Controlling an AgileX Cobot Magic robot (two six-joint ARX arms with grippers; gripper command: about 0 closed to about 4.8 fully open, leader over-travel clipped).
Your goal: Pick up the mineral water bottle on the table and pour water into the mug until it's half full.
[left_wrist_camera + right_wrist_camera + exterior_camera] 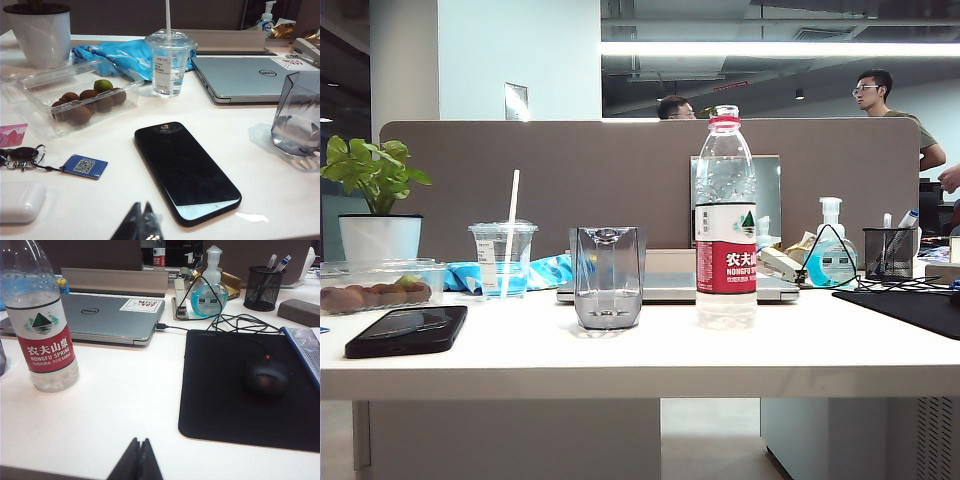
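The right gripper [140, 460] hovers well above the table's [125, 405] near edge, fingers pressed together and empty; the mineral water bottle [42, 335] stands upright ahead of it and off to one side, well apart. The left gripper [141, 225] is likewise pinched closed on nothing — a black phone [187, 172] lies just ahead of it, the mug [297, 117] farther out. Reaching with unopened jaws would likely knock the tall bottle over — or onto the laptop [112, 315] behind it.
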